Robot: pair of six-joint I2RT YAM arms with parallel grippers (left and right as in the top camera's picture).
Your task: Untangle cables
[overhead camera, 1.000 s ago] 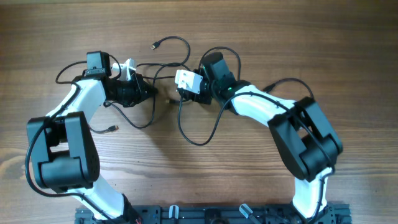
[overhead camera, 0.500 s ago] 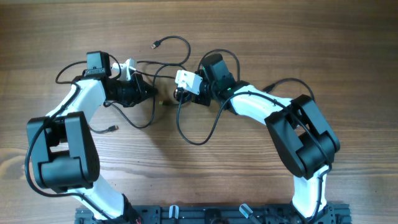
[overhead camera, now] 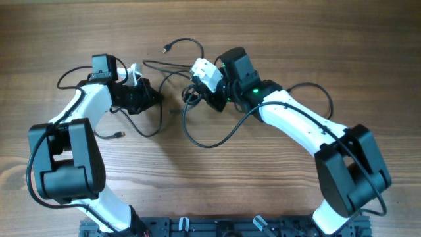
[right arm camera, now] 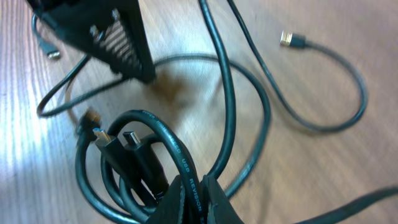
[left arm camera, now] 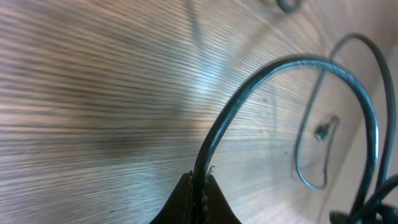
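Thin, smooth black cables (right arm camera: 180, 155) lie tangled toward 12 o'clock on the wood-grain table (overhead camera: 276, 33), one long loop sagging to 6 o'clock. The left gripper (left arm camera: 199, 190) pinches a single arching cord between its closed, tapered black tips. The right gripper (right arm camera: 189, 186) is clamped on a coiled bundle. Since a second ago the right arm has stretched out, its elbow swinging toward 4 o'clock. There are two arms. Five small plugs show in the right wrist view, one metal-tipped plug (right arm camera: 292, 39) at 1 o'clock. I cannot tell the number of cords.
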